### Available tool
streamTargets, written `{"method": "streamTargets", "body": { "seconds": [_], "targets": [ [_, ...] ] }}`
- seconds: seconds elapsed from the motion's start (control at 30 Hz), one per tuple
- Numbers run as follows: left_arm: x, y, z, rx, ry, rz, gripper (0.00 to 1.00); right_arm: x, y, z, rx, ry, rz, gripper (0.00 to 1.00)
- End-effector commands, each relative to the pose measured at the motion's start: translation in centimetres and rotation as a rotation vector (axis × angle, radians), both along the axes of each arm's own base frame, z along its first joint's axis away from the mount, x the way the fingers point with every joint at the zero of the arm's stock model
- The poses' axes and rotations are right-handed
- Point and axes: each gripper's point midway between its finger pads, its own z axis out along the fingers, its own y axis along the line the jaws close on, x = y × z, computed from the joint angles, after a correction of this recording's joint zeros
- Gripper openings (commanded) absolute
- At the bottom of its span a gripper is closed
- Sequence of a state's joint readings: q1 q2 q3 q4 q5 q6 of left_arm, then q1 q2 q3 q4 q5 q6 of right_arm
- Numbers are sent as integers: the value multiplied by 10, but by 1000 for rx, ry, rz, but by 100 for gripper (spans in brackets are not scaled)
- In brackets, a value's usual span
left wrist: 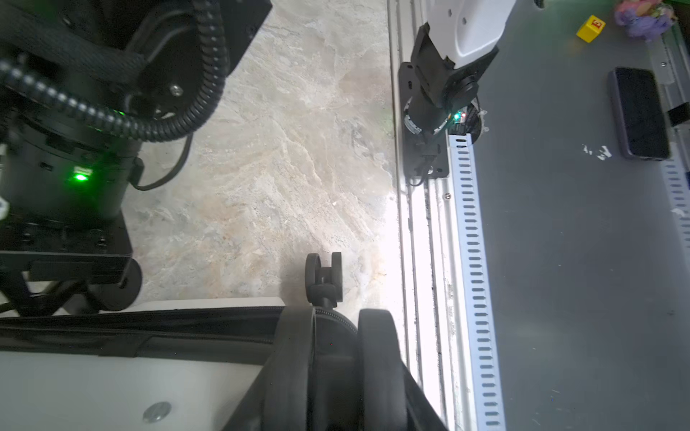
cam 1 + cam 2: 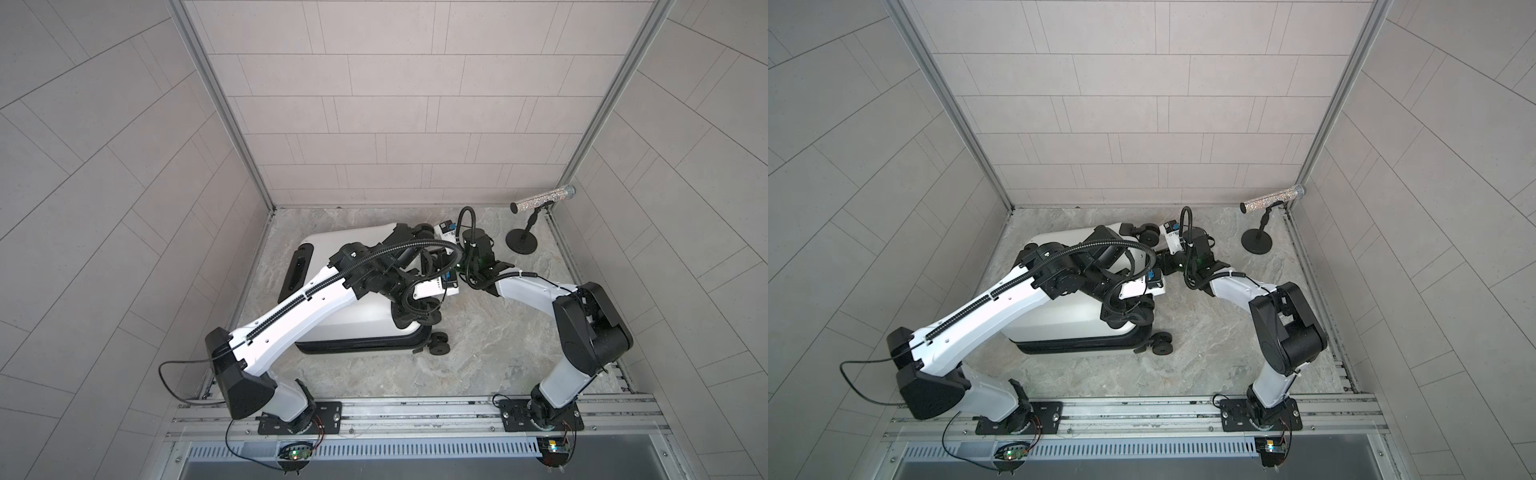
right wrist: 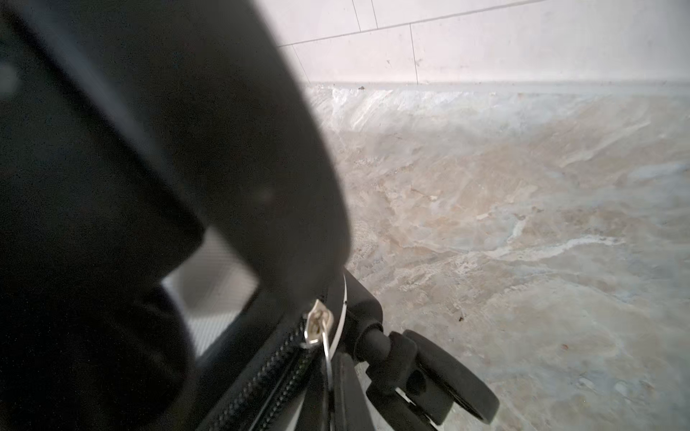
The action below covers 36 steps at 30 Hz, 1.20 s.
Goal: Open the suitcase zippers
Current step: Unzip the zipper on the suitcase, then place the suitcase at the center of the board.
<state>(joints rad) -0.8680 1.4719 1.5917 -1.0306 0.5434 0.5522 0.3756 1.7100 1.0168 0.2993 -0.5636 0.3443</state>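
**Q:** Items shown, by count?

**A:** One suitcase (image 2: 357,324); two arms (image 2: 291,309); two twin-disc wheel units (image 2: 439,343), seen in both top views; one glitter-coated tube (image 2: 542,198) on one round-based black stand (image 2: 521,242).

**Q:** Position and make of the case?

**A:** It lies flat on the marbled floor (image 2: 498,340), left of centre, beneath the left arm. The shell is smooth, white and round-cornered, with a black seam band (image 2: 357,347). The zippers (image 3: 269,380) form a black toothed track. One slider (image 3: 318,324) is visible, silver and teardrop-shaped.

**Q:** Grippers?

**A:** Right gripper (image 3: 332,388): closed on the thin silver zipper pull (image 3: 327,352). Left gripper (image 1: 336,336): two matte black fingers (image 1: 295,373) stand apart astride the seam's corner. Whether they pinch it cannot be told.
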Motion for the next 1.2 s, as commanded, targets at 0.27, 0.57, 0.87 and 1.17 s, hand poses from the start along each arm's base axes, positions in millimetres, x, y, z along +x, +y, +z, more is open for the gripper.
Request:
{"method": "streamTargets", "body": {
  "seconds": [0.27, 0.57, 0.87, 1.17],
  "targets": [
    [-14, 9, 13, -65, -90, -17, 17, 28, -60, 15, 58, -84, -237, 19],
    [3, 6, 0, -22, -113, 36, 51, -43, -67, 54, 47, -202, -128, 36],
    [26, 24, 21, -92, -153, 257, 83, -123, -47, 95, -24, -324, 164, 53],
    [94, 90, 14, -161, -95, 867, 86, -222, -7, 70, -266, -358, 586, 65]
  ]
}}
